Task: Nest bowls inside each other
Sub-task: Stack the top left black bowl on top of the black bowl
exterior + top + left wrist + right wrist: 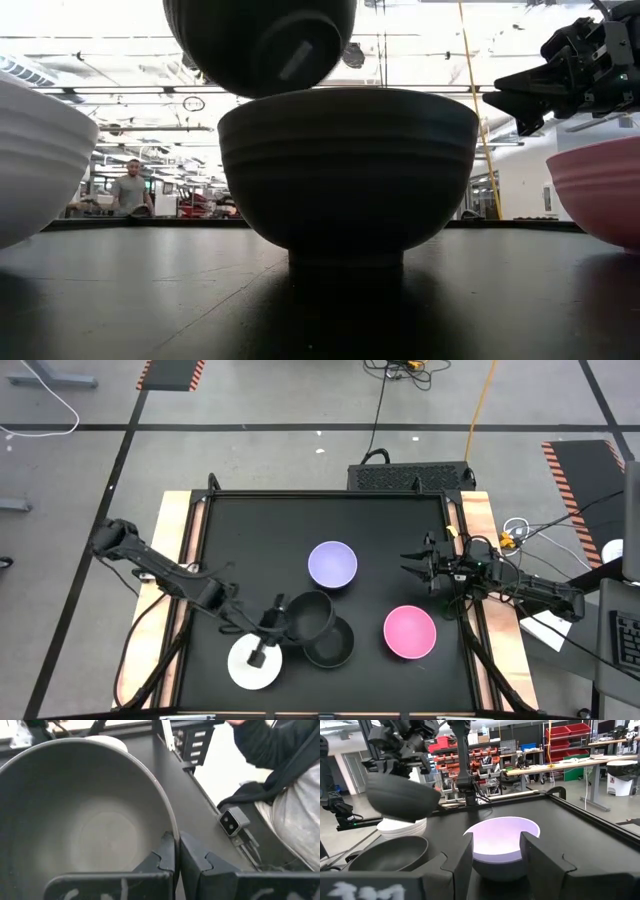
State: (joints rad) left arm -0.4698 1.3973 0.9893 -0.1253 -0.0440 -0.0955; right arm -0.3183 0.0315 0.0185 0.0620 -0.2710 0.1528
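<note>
My left gripper [272, 622] is shut on a black bowl [314, 614] and holds it in the air over the near middle of the table. Just below it a second black bowl [348, 170] stands on its foot on the table. The white bowl [252, 664] sits near the front edge, left of the black pair. The pink bowl [410, 632] stands to their right and the lavender bowl [332, 565] in the middle. My right gripper [412, 568] hovers open, right of the lavender bowl [502, 840]. My left gripper pinches the raised black bowl by its rim [172, 832] on the bowl's left side, one finger [165, 857] inside the bowl and the other [195, 857] outside. It comes from the table's left. The bowl [260, 40] is lifted clear and tilted, above the black bowl on the table.
The black table top has a raised rim [200, 550] and wooden side strips. A small camera [231, 821] sits at the near edge, with a person seated just beyond it. Free room lies along the far part of the table, behind the lavender bowl.
</note>
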